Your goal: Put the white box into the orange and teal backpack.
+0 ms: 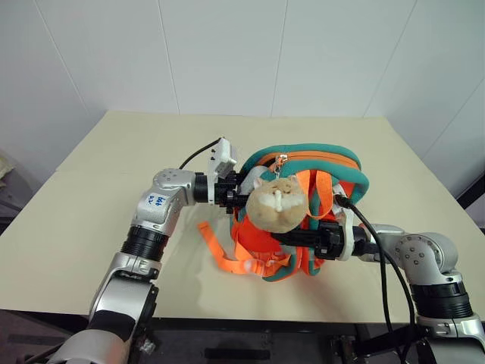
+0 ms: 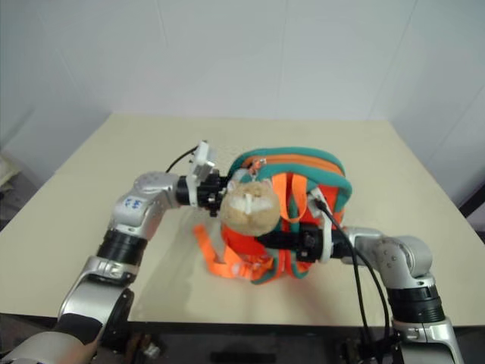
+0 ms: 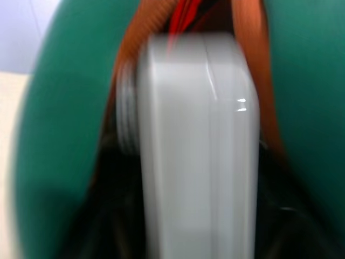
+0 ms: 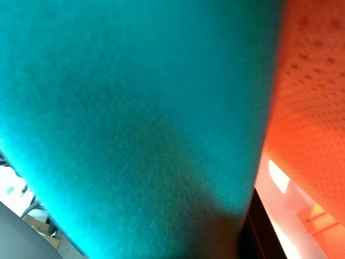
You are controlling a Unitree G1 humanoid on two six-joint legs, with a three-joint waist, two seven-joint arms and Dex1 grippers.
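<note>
While the backpack (image 1: 303, 216) is held upright on the table (image 1: 91, 197) by the right gripper (image 1: 292, 240), whose fingers are pinched shut on its front fabric just below the plush charm (image 1: 277, 203), its weight appears to be carried by the table and only steadied by that one grip; should the cloth slip, the bag would likely sag and its mouth could close around the box. Just beyond, the left gripper (image 1: 236, 194) is pressed against the bag's side opening; whether its fingers are apart or closed on the box cannot be told. Straight ahead of those fingers, the white box (image 3: 197, 145) is seen edge-on, wedged between the teal rims with orange zip edges along both its sides. If left only partly inserted, it may catch on those edges or slide back out.
</note>
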